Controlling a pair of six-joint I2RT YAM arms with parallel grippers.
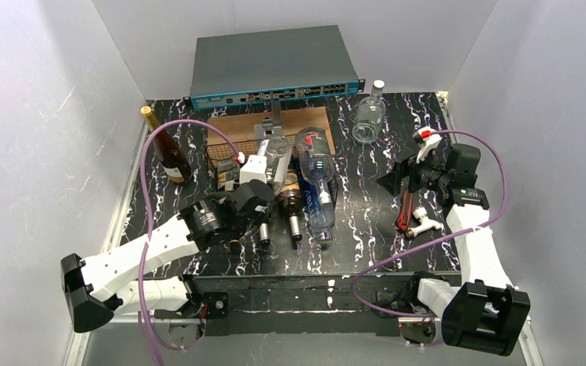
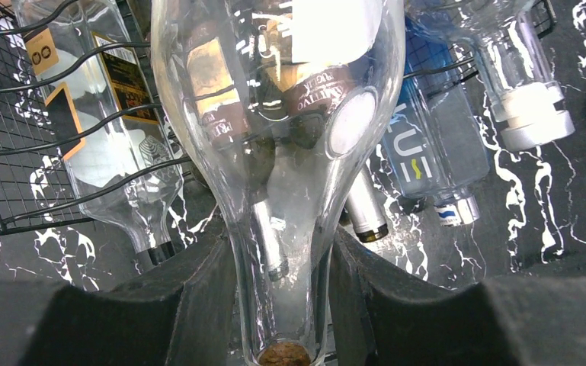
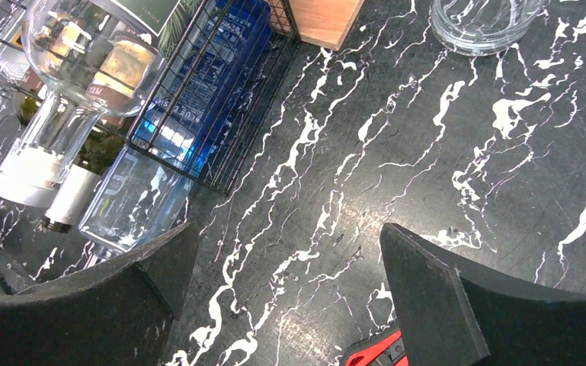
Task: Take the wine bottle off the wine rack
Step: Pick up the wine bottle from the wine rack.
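Note:
The wine bottle is clear glass with a cork in its mouth. My left gripper is shut on its neck, which points toward the near edge. In the top view this wine bottle lies over the low black wire wine rack, above the other bottles, with my left gripper at the rack's front. The wine rack holds several more bottles lying down. My right gripper hangs open right of the rack, over bare tabletop. Nothing is between the fingers of the right gripper.
A blue-labelled clear bottle lies at the rack's right end. An amber bottle stands at the left, a clear bottle at the back right. A wooden board and a network switch sit behind. A red-handled tool lies by the right arm.

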